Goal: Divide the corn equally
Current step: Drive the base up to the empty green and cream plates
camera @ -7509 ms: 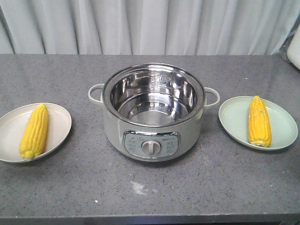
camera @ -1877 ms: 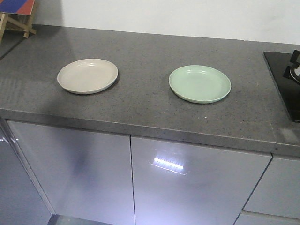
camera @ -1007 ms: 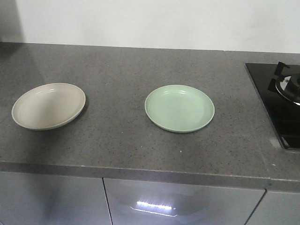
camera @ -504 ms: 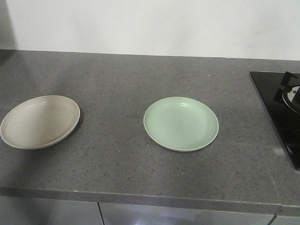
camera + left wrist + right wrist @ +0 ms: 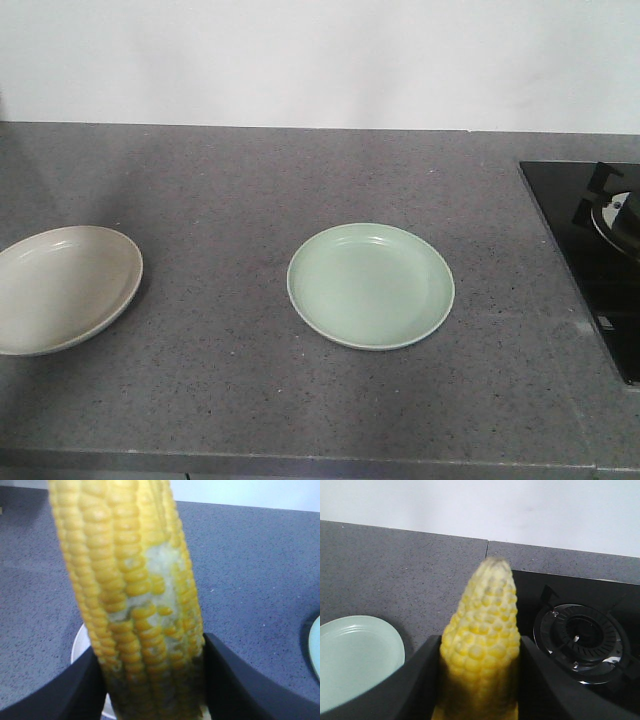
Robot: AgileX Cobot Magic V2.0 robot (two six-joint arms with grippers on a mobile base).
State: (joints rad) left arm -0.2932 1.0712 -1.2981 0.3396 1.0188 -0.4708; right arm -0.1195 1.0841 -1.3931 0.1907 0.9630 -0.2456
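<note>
Left claw (image 5: 150,685): clamped on corn cob (image 5: 130,580), beige plate (image 5: 60,285) just below it.
Right claw (image 5: 480,680): clamped on second cob (image 5: 482,625), green plate (image 5: 355,655) to its left.
Both plates bare; both placements outstanding.

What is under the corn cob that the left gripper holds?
A pale plate on the grey counter shows beside the cob; the cob and the black fingers cover most of it.
</note>
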